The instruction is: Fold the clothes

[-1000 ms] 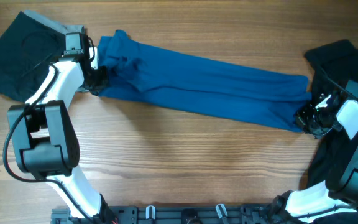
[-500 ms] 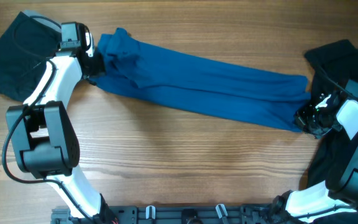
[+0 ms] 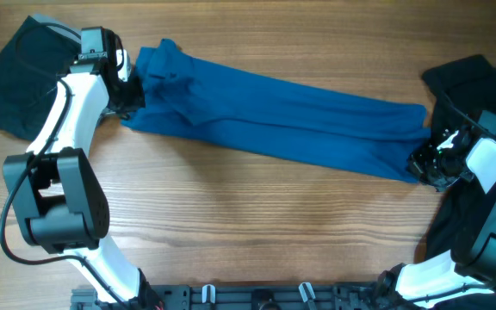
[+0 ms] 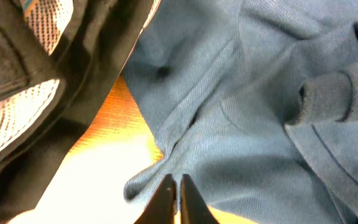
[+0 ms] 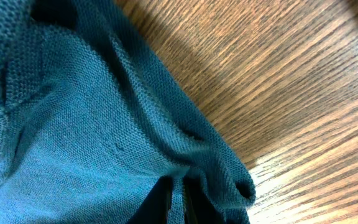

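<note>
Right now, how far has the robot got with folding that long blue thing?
It is at an early stage. Done: the blue garment lies stretched out long across the table. In hand: the left tool is empty above one end and the right tool pinches the other, shut on the cloth. Left: no fold shows yet, and dark clothes lie waiting at both sides.

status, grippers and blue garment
Left gripper empty above blue garment end. Right gripper shut on other end. Garment stretched out, unfolded. Dark clothes flank it.
</note>
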You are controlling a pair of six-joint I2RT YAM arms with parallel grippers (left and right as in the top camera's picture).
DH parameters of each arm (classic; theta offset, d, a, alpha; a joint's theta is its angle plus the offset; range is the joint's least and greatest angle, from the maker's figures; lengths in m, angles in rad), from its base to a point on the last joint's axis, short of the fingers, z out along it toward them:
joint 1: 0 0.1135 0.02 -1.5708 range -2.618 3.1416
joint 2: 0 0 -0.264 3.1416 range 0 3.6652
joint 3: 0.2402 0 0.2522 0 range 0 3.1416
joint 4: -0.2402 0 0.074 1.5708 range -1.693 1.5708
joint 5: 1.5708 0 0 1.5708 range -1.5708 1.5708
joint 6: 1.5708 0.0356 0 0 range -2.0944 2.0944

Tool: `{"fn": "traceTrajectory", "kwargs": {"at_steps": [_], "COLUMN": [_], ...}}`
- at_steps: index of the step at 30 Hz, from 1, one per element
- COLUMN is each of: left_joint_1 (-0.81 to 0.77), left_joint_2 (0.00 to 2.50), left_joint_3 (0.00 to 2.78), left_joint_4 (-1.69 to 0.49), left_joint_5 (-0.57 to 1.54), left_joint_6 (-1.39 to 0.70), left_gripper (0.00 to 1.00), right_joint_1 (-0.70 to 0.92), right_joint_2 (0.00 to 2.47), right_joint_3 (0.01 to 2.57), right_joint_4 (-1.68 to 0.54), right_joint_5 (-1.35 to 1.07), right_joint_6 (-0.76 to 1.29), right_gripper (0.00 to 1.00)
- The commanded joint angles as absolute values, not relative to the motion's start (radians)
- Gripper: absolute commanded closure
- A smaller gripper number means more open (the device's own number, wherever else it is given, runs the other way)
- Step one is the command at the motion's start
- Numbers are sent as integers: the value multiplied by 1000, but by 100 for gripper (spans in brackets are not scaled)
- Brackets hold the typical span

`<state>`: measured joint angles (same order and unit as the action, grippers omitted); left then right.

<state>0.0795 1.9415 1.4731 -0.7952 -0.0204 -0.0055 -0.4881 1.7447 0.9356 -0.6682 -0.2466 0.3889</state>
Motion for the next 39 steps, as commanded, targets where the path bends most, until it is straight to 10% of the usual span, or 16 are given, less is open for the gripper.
{"fn": "traceTrajectory", "kwargs": {"at_steps": [1, 12, 17, 23, 30, 36, 39], "left_joint_1": [81, 81, 81, 81, 81, 81, 81], "left_joint_2": [1959, 2211, 2105, 1898, 1878, 1878, 1878], "left_joint_3": [1484, 1510, 1685, 1735, 1735, 1735, 1735], "left_joint_4": [-827, -511, -781, -999, -1075, -1082, -1082], "left_joint_5": [19, 89, 77, 78, 118, 138, 140], "left_joint_6": [-8, -98, -97, -97, -94, -94, -94], "left_gripper": [96, 88, 54, 49, 48, 49, 49], "right_joint_1": [-488, -488, -489, -491, -499, -531, -540], "right_joint_2": [1770, 1769, 1671, 1587, 1783, 1895, 1940], "right_joint_3": [922, 922, 971, 991, 991, 990, 990], "right_joint_4": [-673, -673, -759, -691, -466, -484, -466], "right_joint_5": [-201, -201, -201, -121, -367, -404, -566], "right_joint_6": [393, 369, 301, 289, 161, 184, 109], "right_gripper": [89, 85, 58, 24, 30, 12, 27]}}
